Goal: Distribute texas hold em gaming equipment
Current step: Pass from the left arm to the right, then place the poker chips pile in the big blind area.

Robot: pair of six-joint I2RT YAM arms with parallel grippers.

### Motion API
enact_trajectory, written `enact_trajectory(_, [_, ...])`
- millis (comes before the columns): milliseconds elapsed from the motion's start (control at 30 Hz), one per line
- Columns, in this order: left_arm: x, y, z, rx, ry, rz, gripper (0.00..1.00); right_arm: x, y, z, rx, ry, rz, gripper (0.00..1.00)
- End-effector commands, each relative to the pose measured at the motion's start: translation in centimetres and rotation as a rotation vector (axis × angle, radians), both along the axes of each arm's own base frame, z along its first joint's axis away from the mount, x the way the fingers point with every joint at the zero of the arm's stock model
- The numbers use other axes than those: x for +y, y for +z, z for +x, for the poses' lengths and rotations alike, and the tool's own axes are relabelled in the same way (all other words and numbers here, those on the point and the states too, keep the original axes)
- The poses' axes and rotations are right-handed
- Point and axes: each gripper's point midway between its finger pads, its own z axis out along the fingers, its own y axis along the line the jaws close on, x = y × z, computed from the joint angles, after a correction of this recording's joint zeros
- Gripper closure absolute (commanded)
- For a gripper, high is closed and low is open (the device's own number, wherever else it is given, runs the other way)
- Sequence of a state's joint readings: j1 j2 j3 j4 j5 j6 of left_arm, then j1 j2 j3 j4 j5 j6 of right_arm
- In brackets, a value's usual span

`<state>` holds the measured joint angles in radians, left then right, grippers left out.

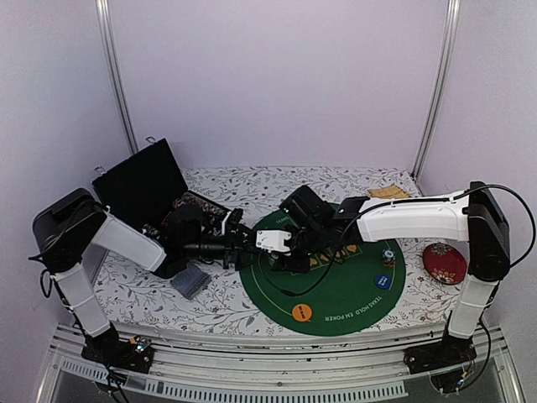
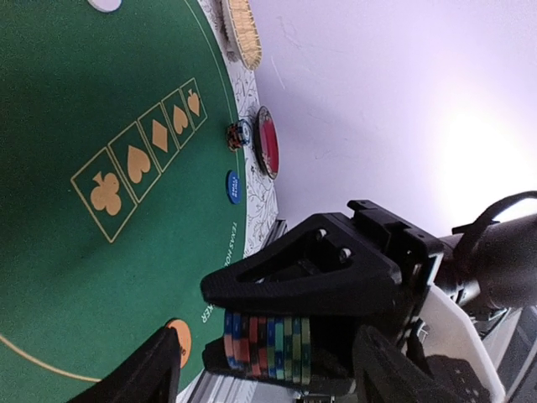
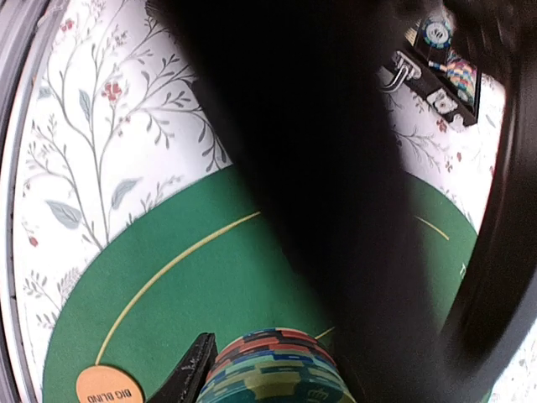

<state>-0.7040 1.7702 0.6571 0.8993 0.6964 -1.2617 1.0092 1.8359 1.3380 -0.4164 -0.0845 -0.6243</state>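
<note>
Pale lilac walls [image 1: 277, 75] close in the space on three sides, plain and smooth. Two thin metal poles run up the back corners, one on the left [image 1: 117, 75] and one on the right [image 1: 436, 84]. The surface [image 1: 252, 180] is covered by a white cloth printed with grey leafy sprigs and small red flowers. A ribbed metal rail [image 1: 277, 357] edges its near side. The light is soft and even, with one bright patch glowing on the right-hand wall.
</note>
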Motion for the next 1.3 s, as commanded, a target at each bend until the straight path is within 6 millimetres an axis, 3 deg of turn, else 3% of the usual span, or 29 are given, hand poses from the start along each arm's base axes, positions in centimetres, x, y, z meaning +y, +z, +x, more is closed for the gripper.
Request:
enact_trajectory(0, [3.4, 0.1, 1.3, -0.022, 0.095, 0.032, 0.24, -0.1, 0.6, -1.0, 0.037, 0.016, -0.004, 0.98])
enact_trajectory(167, [8.0, 1.2, 3.6, -0.11, 0.219, 0.192, 0.22, -0.4, -1.4, -3.4, 0.116, 0.012, -0.054, 0.98])
enact_trajectory(267, [11.4, 3.4, 5.6, -0.22, 0.336, 0.364, 0.18, -0.4, -2.9, -5.2, 0.157, 0.02, -0.072, 0.97])
enact_trajectory(333, [14.9, 5.1, 7.0, -0.266, 0.446, 0.444, 0.17, 0.1, -3.1, -5.9, 0.199, 0.017, -0.044, 0.97])
enact_trajectory(433, [19.2, 7.3, 7.6, -0.326, 0.581, 0.563, 0.16, 1.1, -3.5, -6.3, 0.223, 0.01, -0.021, 0.97])
enact_trajectory(533, [21.9, 9.1, 7.2, -0.382, 0.658, 0.67, 0.14, 1.8, -4.6, -6.2, 0.24, -0.011, -0.035, 0.97])
enact_trajectory(833, [24.0, 10.0, 5.7, -0.406, 0.68, 0.777, 0.13, 1.3, -7.8, -7.0, 0.302, -0.034, -0.091, 0.97])
enact_trajectory(1267, [23.6, 10.6, 6.0, -0.424, 0.664, 0.767, 0.13, 1.7, -10.3, -6.3, 0.309, -0.041, -0.124, 0.92])
